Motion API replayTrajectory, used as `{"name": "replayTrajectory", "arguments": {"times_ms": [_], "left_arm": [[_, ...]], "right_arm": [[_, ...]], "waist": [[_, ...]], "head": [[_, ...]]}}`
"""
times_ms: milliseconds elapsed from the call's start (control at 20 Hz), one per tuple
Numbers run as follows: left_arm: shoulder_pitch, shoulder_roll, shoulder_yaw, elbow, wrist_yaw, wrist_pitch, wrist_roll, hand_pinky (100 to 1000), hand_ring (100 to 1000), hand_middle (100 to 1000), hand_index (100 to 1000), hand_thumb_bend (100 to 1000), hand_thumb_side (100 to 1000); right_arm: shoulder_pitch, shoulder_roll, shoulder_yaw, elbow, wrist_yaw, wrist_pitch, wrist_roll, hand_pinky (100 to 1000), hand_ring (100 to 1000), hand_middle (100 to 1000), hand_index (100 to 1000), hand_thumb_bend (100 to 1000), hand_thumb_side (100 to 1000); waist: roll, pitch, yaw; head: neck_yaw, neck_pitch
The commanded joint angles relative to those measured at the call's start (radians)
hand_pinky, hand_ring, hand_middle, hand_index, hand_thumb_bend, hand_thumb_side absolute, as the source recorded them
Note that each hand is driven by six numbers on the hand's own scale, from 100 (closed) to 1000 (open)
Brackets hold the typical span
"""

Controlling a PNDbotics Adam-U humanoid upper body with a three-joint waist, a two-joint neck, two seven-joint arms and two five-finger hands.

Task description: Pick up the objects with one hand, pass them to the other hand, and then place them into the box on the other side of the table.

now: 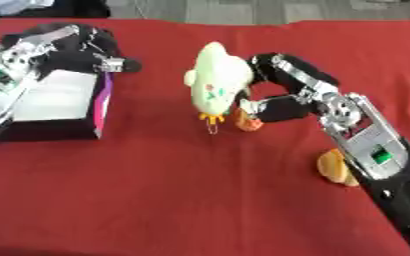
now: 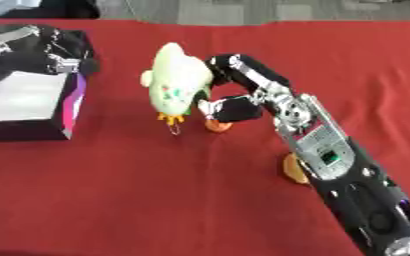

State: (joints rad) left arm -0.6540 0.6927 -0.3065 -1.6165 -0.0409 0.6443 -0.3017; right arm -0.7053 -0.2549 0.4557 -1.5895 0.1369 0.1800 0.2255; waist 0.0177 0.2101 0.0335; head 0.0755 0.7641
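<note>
At nine o'clock the left hand [image 1: 86, 42] hovers over the box [image 1: 55, 102], fingers curled, holding nothing. At centre the right hand [image 1: 274, 85] grasps the pale-green plush chick [image 1: 215, 82] above the red desk [image 1: 182, 190]; an orange object [image 1: 333, 167] lies at four o'clock.

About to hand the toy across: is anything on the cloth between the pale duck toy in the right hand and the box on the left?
Nothing visible. The right hand grips the pale duck toy, and only bare red cloth lies between it and the box. The left hand sits over the box's far edge.
</note>
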Motion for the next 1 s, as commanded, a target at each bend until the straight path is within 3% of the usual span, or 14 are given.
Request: {"name": "replayTrajectory", "arguments": {"times_ms": [50, 450, 1000], "left_arm": [[-0.026, 0.011, -0.006, -0.009, -0.049, 0.013, -0.015, 760, 837, 719, 796, 837, 383], [-0.033, -0.007, -0.023, -0.041, -0.108, -0.006, -0.065, 762, 837, 716, 792, 905, 380], [-0.032, -0.002, -0.023, -0.108, -0.064, -0.018, -0.124, 759, 837, 712, 788, 921, 391]], "right_arm": [[-0.023, 0.008, 0.006, -0.042, 0.009, -0.005, -0.011, 802, 667, 453, 458, 100, 100], [-0.028, 0.023, 0.028, -0.068, 0.04, -0.02, -0.006, 795, 660, 453, 458, 100, 100], [-0.025, 0.029, 0.044, -0.065, 0.088, -0.046, -0.002, 788, 647, 450, 458, 100, 100]], "waist": [[0.015, -0.025, 0.0], [0.014, -0.023, 0.001], [0.016, -0.019, 0.004]], "head": [[0.003, -0.001], [-0.003, 0.0], [-0.024, -0.001]]}}
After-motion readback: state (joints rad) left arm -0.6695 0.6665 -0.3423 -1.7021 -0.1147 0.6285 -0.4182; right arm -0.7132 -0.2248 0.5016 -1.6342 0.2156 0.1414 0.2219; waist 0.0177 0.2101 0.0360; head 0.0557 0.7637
